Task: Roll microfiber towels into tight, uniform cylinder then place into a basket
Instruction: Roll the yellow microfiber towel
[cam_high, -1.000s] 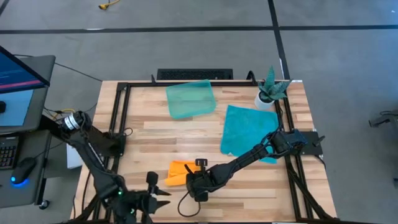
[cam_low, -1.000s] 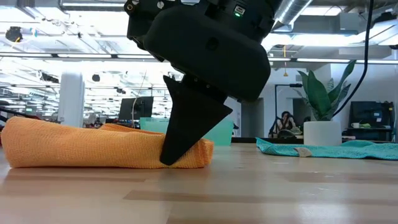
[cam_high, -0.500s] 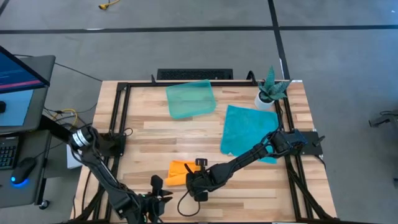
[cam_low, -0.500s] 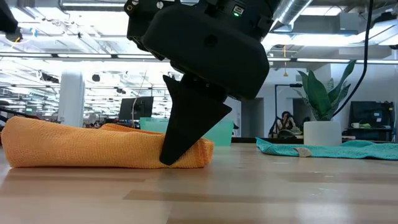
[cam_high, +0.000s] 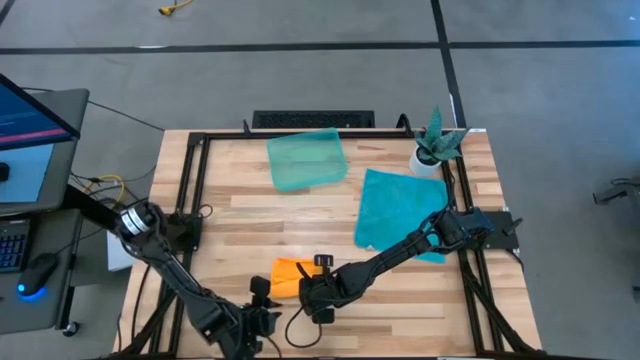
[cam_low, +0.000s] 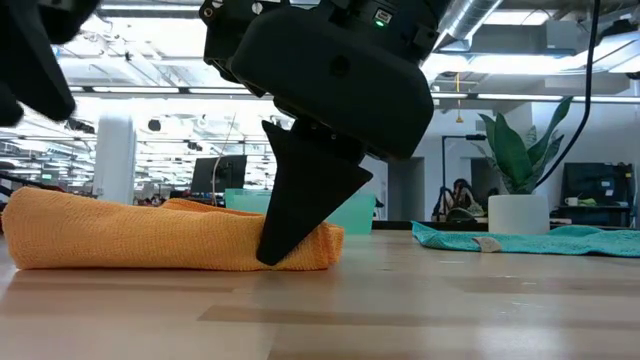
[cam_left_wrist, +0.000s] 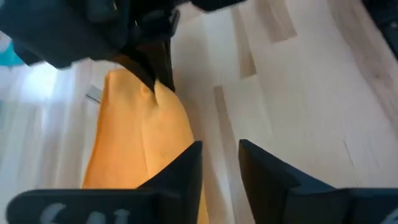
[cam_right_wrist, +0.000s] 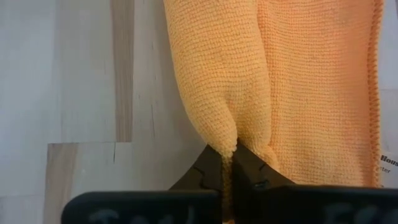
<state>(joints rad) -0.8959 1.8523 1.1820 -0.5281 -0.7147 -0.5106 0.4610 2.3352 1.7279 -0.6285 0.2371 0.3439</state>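
Right gripper (cam_right_wrist: 228, 167) down on the wooden table (cam_high: 240, 220), near the front edge, jaws pinched tight on a fold at the end of the partly rolled orange towel (cam_high: 287, 276). Fold seen squeezed between the 2 fingertips (cam_right_wrist: 208, 171) in the right wrist view; roll of cloth ran away from the jaws, flat remainder beside it. In the low view, same gripper (cam_low: 275, 245) pressed into the right end of the orange roll (cam_low: 150, 238), roll lying flat on the tabletop.

Left gripper (cam_high: 262, 318) at the front edge, just beside the orange towel's near side, not touching it. Fingers (cam_left_wrist: 186, 168) parted by a narrow gap, nothing between them; orange cloth (cam_left_wrist: 140, 143) directly ahead.

Teal-blue towel (cam_high: 400, 210) spread flat on the right half of the table, unrolled, partly under the right arm. Pale-green basket (cam_high: 306, 158) at the back centre, well apart from both towels, nothing in it. Small white pot with plant (cam_high: 432, 150) at the back right corner, just beside the teal towel's far edge.
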